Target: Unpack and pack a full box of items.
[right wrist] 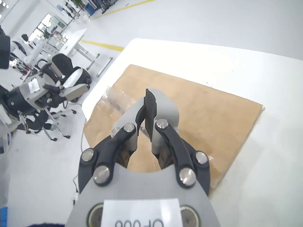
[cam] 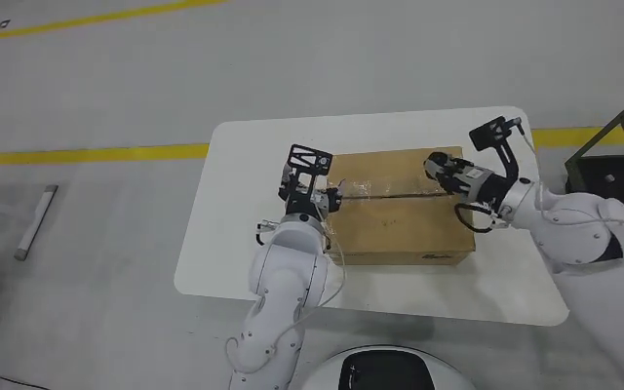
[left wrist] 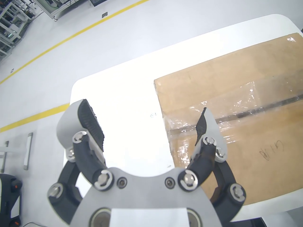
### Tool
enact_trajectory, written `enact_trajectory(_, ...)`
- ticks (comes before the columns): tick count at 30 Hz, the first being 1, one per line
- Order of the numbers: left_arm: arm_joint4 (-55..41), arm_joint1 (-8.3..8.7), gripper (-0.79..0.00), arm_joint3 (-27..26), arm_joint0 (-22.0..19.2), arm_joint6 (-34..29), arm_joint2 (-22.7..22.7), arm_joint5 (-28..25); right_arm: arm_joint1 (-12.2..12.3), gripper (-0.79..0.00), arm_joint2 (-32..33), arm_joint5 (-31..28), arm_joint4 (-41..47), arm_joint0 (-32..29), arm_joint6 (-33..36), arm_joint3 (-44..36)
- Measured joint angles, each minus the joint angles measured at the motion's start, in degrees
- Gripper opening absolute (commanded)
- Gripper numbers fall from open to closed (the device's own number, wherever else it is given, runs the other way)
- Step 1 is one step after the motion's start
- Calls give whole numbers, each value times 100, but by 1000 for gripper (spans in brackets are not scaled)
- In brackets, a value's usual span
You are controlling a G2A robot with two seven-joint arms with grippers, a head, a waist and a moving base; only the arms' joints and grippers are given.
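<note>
The white table (cam: 234, 175) carries the closed cardboard box (cam: 400, 229), which lies flat a little toward 3 o'clock of the table's middle in the top view. Clear tape (left wrist: 239, 109) covers the seam between its flaps, crinkled at the 9 o'clock end. The left gripper (left wrist: 144, 106) hangs over that end, fingers spread wide and empty, one above the tape and the other above bare table. The right gripper (right wrist: 148, 100) sits over the box near 1 o'clock, pads pressed together with nothing seen between them.
</note>
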Motion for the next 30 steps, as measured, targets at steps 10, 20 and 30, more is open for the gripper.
enact_trajectory(10,4,-4,0,-38,72,-50,2,-3,101,-234,-251,-682,-2203,-413,79,-375)
enact_trajectory(20,-16,-20,0,-19,41,-31,36,12,78,-274,-737,-769,-3471,-11,-4,-177)
enact_trajectory(30,-13,-24,0,-39,73,-5,16,18,48,-785,-1004,-880,-4154,334,-161,79)
